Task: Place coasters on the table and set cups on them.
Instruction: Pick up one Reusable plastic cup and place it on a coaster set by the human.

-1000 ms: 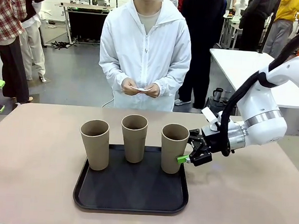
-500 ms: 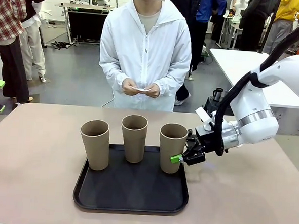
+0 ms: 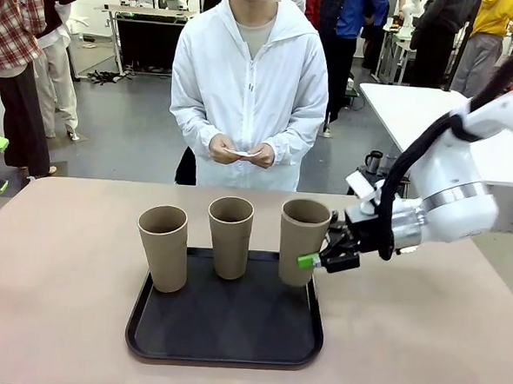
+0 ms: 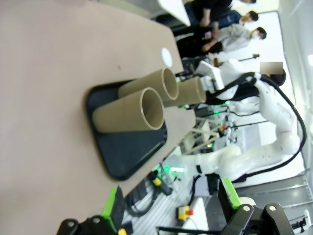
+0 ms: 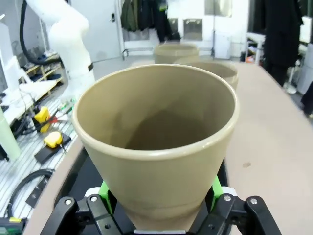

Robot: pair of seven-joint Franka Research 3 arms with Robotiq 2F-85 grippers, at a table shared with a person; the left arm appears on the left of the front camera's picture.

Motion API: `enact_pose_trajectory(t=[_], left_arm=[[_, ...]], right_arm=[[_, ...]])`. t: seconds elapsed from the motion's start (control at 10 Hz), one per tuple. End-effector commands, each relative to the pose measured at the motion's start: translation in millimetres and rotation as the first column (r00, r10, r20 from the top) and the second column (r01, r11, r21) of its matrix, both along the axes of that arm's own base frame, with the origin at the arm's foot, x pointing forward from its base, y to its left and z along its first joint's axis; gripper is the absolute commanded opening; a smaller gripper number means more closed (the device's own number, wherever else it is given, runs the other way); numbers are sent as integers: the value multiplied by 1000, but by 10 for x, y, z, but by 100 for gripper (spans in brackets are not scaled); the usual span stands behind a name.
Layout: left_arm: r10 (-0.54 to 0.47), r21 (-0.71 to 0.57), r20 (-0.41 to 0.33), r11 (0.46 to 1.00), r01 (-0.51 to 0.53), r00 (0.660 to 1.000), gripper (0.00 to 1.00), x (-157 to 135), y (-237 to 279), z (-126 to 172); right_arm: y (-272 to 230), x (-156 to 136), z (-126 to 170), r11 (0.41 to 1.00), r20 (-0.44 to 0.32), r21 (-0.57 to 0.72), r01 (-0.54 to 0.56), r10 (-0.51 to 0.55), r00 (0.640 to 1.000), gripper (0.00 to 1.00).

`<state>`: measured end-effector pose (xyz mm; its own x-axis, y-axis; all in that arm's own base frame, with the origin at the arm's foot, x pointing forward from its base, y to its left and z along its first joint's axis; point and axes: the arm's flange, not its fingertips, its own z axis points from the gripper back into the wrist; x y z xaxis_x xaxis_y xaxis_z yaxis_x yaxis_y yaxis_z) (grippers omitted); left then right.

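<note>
Three tan cups stand in a row over the black tray. My right gripper is shut on the lower part of the right cup and holds it upright, slightly above the tray's right edge. That cup rises between my right gripper's green pads. The left cup and middle cup stand on the tray. The person holds thin white coasters in both hands. My left gripper is open, far from the cups. A small white disc lies on the table beyond the tray.
The person stands at the far edge, opposite the tray. A white-topped table is at the back right, with a small dark mug near it. Bare beige table top lies on both sides of the tray.
My right gripper closed on the right cup and raised it a little off the tray. The other cups and the person's hands stayed put.
</note>
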<state>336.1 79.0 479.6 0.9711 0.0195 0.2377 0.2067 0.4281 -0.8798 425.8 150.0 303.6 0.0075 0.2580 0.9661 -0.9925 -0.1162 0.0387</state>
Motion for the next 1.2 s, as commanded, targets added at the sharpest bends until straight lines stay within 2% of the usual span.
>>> enact_pose_trajectory(t=[0.0,0.1,0.4,0.5,0.6,0.7,0.8,0.9,1.1], left_arm=[[0,-8,7,1000,0,1000,100,-5,-17,8],[0,-8,7,1000,0,1000,100,-5,-17,8],[0,-8,7,1000,0,1000,100,-5,-17,8],[0,-8,7,1000,0,1000,100,-5,-17,8],[0,-8,7,1000,0,1000,100,-5,-17,8],[0,-8,7,1000,0,1000,100,-5,-17,8],[0,-8,7,1000,0,1000,100,-5,-17,8],[0,-8,7,1000,0,1000,100,-5,-17,8],[0,-8,7,1000,0,1000,100,-5,-17,8]], right_arm=[[-181,-301,744,995,-3,17,102,-102,995,0],[-204,-334,935,993,15,26,117,-118,993,0],[-254,-328,1038,978,-5,-68,197,-198,980,0],[-290,-313,1144,992,26,5,129,-129,991,0],[-290,-313,1144,992,26,5,129,-129,991,0],[-306,-311,1162,987,21,-20,160,-160,987,83],[-456,-192,1132,961,32,-99,257,-255,966,83],[-817,87,1201,930,8,-84,358,-359,933,83],[-1581,420,1257,897,-23,-64,438,-440,898,83]])
